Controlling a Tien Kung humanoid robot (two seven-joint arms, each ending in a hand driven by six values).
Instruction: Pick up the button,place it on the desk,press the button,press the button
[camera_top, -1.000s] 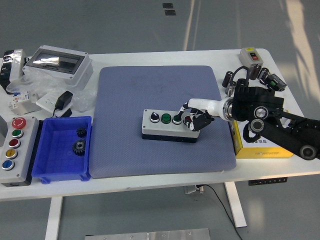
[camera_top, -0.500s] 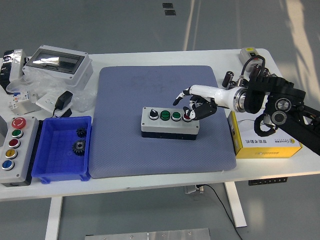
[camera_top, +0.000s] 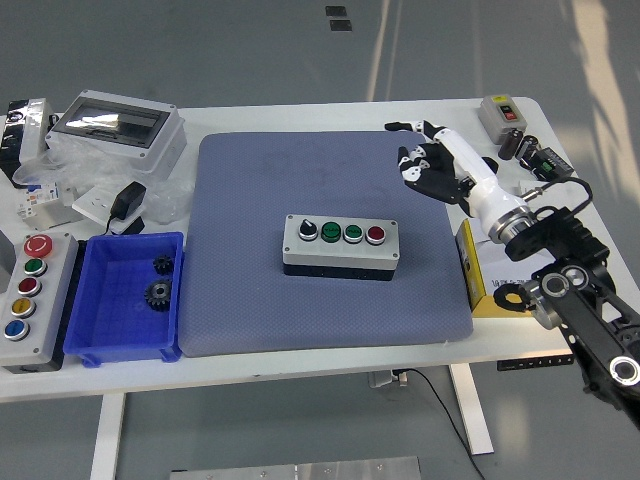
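The grey button box (camera_top: 340, 246) lies on the blue mat (camera_top: 330, 240) near its middle. It carries a black knob, two green buttons and a red button (camera_top: 375, 234) in a row. My right hand (camera_top: 420, 160) is white with black fingers. It hovers over the mat's far right corner, well clear of the box, with its fingers loosely curled and holding nothing. The right arm (camera_top: 560, 280) comes in from the lower right. The left arm is out of view.
A blue bin (camera_top: 128, 298) with two gears stands left of the mat. A grey panel with coloured buttons (camera_top: 30, 290) sits at the far left. A yellow box (camera_top: 485, 290) lies under my right arm. A clear-lidded enclosure (camera_top: 115, 125) and loose parts sit at the back left.
My right hand has lifted off the red button and drawn back up and to the right, to the mat's far right corner. The button box has stayed in place.
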